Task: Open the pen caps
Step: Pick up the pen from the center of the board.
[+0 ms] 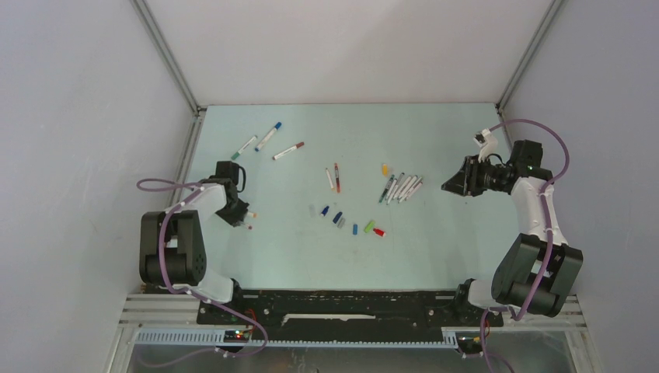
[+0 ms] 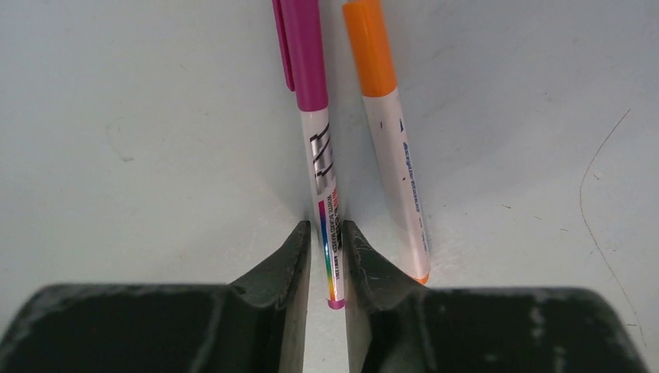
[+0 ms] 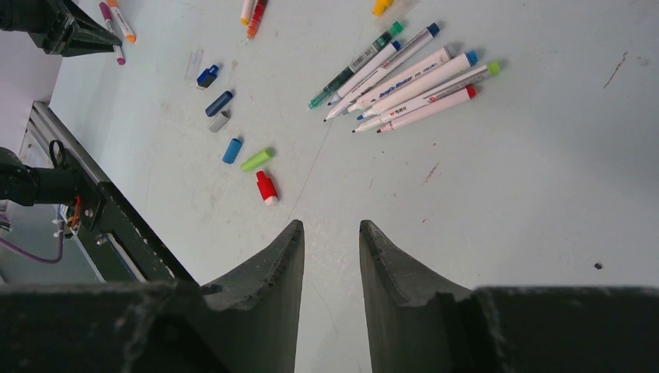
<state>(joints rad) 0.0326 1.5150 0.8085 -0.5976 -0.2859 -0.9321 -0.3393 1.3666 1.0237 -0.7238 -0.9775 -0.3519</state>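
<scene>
In the left wrist view a magenta pen cap (image 2: 301, 54) sits on its white pen (image 2: 322, 171), lying on the table. Beside it lies a second pen (image 2: 402, 186) wearing an orange cap (image 2: 371, 47). My left gripper (image 2: 326, 229) is shut on the tail end of the magenta pen's barrel, low at the table's left side (image 1: 241, 214). Loose caps lie mid-table: blue (image 3: 231, 150), green (image 3: 257, 159), red (image 3: 266, 187) and dark blue (image 3: 219, 102). My right gripper (image 3: 330, 227) hovers open and empty on the right (image 1: 455, 185).
A bunch of uncapped pens (image 1: 400, 188) lies right of centre, with a yellow cap (image 1: 384, 169) behind it. Three capped pens, green (image 1: 244, 147), blue (image 1: 269, 136) and red (image 1: 288, 151), lie at the back left. Two more pens (image 1: 334, 178) lie mid-table.
</scene>
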